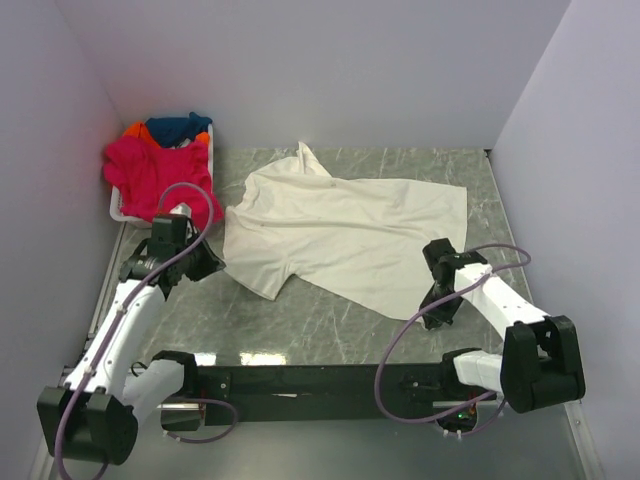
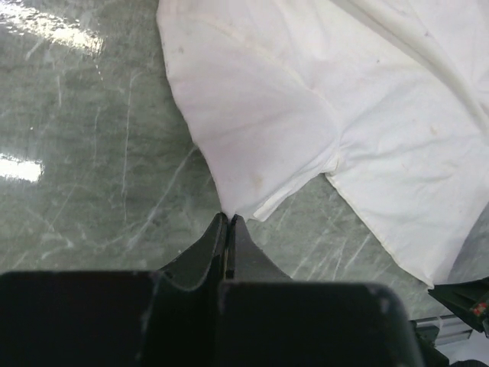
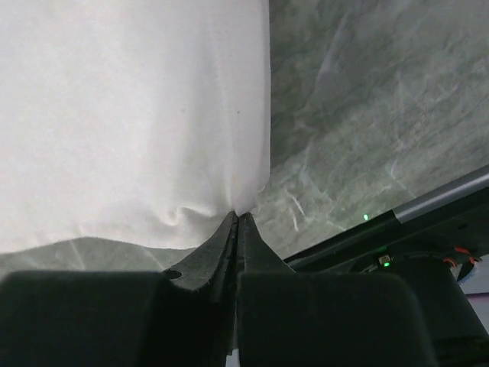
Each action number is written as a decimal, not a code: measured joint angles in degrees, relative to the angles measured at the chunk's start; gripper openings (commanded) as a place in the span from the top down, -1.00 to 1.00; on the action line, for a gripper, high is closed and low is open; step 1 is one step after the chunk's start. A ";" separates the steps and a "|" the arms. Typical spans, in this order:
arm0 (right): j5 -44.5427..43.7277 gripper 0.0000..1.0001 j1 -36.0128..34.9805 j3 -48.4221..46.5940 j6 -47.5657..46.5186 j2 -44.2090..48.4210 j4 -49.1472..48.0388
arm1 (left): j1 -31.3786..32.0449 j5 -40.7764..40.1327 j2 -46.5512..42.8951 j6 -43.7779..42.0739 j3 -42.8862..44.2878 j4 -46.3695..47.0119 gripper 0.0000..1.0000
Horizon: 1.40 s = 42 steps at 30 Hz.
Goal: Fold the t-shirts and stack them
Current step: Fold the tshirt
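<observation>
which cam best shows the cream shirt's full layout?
Top external: the cream t-shirt lies spread out, nearly its whole outline visible. Left wrist shows just part of the body and one sleeve, its corner pinched in the left hand; right wrist just a hem corner in the right hand.

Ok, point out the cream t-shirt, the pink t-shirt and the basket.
cream t-shirt (image 1: pixel 345 230), top external view, middle of its body
pink t-shirt (image 1: pixel 150 178), top external view, bunched middle
basket (image 1: pixel 117 211), top external view, near rim

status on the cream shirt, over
Left gripper shut on cream t-shirt sleeve, right gripper shut on hem corner. Shirt spread out. Other shirts in basket, apart.
</observation>
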<state>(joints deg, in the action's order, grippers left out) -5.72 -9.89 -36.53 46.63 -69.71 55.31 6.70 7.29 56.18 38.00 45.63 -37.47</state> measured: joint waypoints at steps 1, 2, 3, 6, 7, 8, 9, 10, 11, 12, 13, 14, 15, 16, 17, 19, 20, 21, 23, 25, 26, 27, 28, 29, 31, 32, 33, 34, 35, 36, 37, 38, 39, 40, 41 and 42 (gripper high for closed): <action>0.09 1.00 -0.87 -0.50 0.00 0.02 0.68 | -0.04 0.00 -1.09 0.46 0.26 -1.07 0.99; 0.17 1.00 -1.57 -0.92 -0.02 0.11 1.46 | -0.09 -0.02 -2.47 0.83 0.55 -2.16 0.99; 0.17 1.00 -2.12 -1.16 -0.02 0.35 2.10 | -0.09 -0.04 -3.65 1.18 0.90 -3.32 0.99; 0.37 1.00 -3.28 -1.51 -0.04 1.64 4.50 | -0.11 -0.04 -6.80 2.34 1.81 -6.29 0.99; 0.37 1.00 -3.50 -1.68 -0.09 2.23 5.57 | -0.13 -0.04 -7.58 2.67 2.01 -7.15 0.99; 0.39 1.00 -3.65 -1.86 -0.20 2.82 6.54 | -0.13 -0.04 -8.37 3.19 2.12 -8.11 0.99; 0.37 1.00 -3.72 -1.99 -0.24 3.43 7.45 | -0.15 -0.04 -9.01 3.48 2.16 -8.98 0.99; 0.39 1.00 -3.76 -2.12 -0.28 4.02 8.39 | -0.15 -0.04 -9.51 3.72 2.19 -9.94 0.99; 0.39 1.00 -3.87 -2.19 -0.39 4.68 9.22 | -0.15 -0.04 -9.90 3.91 2.19 -10.93 0.99; 0.46 1.00 -3.96 -2.27 -0.46 5.35 10.08 | -0.15 -0.04 -10.25 4.28 2.19 -11.85 0.99; 0.46 1.00 -4.13 -2.45 -0.46 5.90 10.88 | -0.15 -0.04 -10.51 4.48 2.21 -12.61 0.99; 0.46 1.00 -4.33 -2.73 -0.50 6.54 11.76 | -0.15 -0.07 -10.86 4.72 2.21 -13.46 0.99; 0.55 1.00 -4.52 -3.04 -0.66 7.10 12.44 | -0.15 -0.07 -11.15 4.81 2.21 -14.14 0.99; 0.59 1.00 -4.61 -3.37 -0.70 7.52 13.00 | -0.15 -0.04 -11.54 4.92 2.21 -14.75 0.99; 0.63 1.00 -4.63 -3.67 -0.85 7.76 13.44 | -0.15 0.00 -11.74 4.96 2.21 -14.97 0.99; 0.74 1.00 -4.66 -3.82 -1.09 7.87 13.53 | -0.15 0.17 -11.74 4.96 2.21 -15.04 0.99; 0.87 1.00 -4.66 -3.82 -1.22 7.76 13.49 | -0.15 0.39 -11.43 4.94 2.21 -14.99 0.99; 0.94 1.00 -4.66 -3.82 -1.33 7.63 13.44 | -0.15 0.46 -10.84 4.92 2.21 -14.86 0.99; 1.31 1.00 -4.72 -3.87 -1.53 6.84 13.07 | -0.15 0.46 -9.22 4.70 2.25 -14.12 0.99; 1.53 1.00 -4.72 -4.04 -1.62 5.60 12.33 | -0.15 0.46 -6.51 4.42 2.47 -13.00 0.99; 1.66 1.00 -4.70 -4.13 -1.75 4.85 11.69 | -0.15 0.48 -5.18 4.20 2.69 -12.50 0.99; 1.73 1.00 -4.57 -4.39 -1.95 4.07 11.23 | -0.15 0.50 -3.34 3.96 3.19 -11.98 0.99; 1.86 1.00 -4.20 -4.72 -2.25 3.32 10.67 | -0.15 0.61 -1.77 3.61 3.69 -11.15 0.99; 1.95 1.00 -3.76 -4.96 -2.60 2.71 9.84 | -0.15 0.74 -0.57 3.28 4.17 -10.38 0.99; 2.34 1.00 -1.97 -5.40 -3.26 1.70 8.17 | -0.15 1.09 2.49 2.91 5.57 -8.39 0.99; 2.38 1.00 -0.76 -5.68 -3.65 1.22 7.43 | -0.15 1.27 3.65 2.62 6.14 -7.43 0.99; 2.51 1.00 0.22 -6.03 -4.11 0.76 6.69 | -0.15 1.60 4.94 2.19 6.78 -6.36 0.99; 2.62 1.00 1.25 -6.45 -4.48 0.24 6.08 | -0.15 1.90 6.19 1.77 7.48 -5.55 0.99; 2.84 1.00 2.10 -6.91 -4.90 -0.26 5.53 | -0.15 2.12 7.48 1.51 8.24 -4.70 0.99; 3.02 1.00 2.97 -7.56 -5.46 -1.03 4.90 | -0.15 2.45 8.72 1.22 9.01 -4.07 0.99; 3.21 1.00 3.87 -8.26 -6.03 -1.77 4.24 | -0.15 2.86 10.10 0.74 9.90 -3.28 0.99; 3.43 1.00 4.76 -8.94 -6.54 -2.49 3.56 | -0.15 3.39 11.69 0.35 10.88 -2.45 0.99; 3.58 1.00 5.68 -9.55 -7.13 -3.13 2.97 | -0.15 3.72 13.00 0.09 11.72 -1.86 0.99; 3.63 1.00 6.64 -10.16 -7.67 -3.67 2.40 | -0.15 4.13 14.40 -0.15 12.68 -1.22 0.99; 3.82 1.00 7.58 -10.78 -8.26 -4.13 1.90 | -0.15 4.59 15.87 -0.50 13.77 -0.68 0.99; 3.80 1.00 8.33 -11.26 -8.81 -4.55 1.38 | -0.15 4.96 17.20 -0.92 14.73 0.09 0.99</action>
<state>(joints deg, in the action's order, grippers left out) -1.91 -1.56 -47.79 37.82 -74.26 56.69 6.55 12.25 73.38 37.08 60.36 -37.39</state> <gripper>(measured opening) 0.007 0.015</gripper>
